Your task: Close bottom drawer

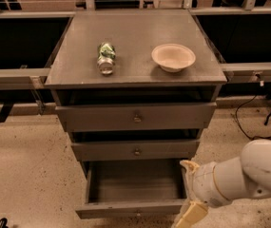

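The bottom drawer [134, 208] of the grey cabinet is pulled open, and its shallow tray is empty inside. Its slim front panel faces me near the frame's bottom edge. My gripper [188, 190] is at the lower right, beside the drawer's right front corner. Its two tan fingers [192, 213] are spread apart with nothing between them. The white arm [249, 172] reaches in from the right edge. The two drawers above are only slightly ajar.
A crushed green can [106, 57] and a beige bowl [173, 56] lie on the cabinet top [135, 27]. Dark shelving rails run behind on both sides. Cables [249, 118] lie on the speckled floor to the right.
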`<state>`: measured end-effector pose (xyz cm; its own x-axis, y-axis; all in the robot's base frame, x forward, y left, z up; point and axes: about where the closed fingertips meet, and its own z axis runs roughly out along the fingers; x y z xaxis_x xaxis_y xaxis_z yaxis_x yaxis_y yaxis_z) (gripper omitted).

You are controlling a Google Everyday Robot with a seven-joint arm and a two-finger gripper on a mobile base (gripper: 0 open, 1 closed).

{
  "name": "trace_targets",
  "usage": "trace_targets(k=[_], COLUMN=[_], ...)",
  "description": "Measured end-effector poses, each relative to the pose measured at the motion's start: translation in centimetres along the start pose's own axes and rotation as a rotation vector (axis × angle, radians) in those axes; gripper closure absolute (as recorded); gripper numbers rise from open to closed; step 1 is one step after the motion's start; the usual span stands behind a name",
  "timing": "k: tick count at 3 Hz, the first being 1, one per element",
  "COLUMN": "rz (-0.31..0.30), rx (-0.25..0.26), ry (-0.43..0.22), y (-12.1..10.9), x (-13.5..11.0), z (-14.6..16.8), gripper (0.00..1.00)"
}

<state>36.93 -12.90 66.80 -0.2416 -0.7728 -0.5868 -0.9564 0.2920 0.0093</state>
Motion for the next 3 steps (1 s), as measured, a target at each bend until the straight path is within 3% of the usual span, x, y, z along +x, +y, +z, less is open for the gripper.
trace_targets(k=[1, 2, 3], rz=[-0.059, -0.071, -0.075], rx=[-0.004, 0.05, 0.043], ry=[0.047, 0.034, 0.042], y=[-1.2, -2.5, -2.5], x=[3.9, 3.4, 3.4], z=[9.5, 9.1, 9.3], gripper=[0.0, 0.0, 0.0])
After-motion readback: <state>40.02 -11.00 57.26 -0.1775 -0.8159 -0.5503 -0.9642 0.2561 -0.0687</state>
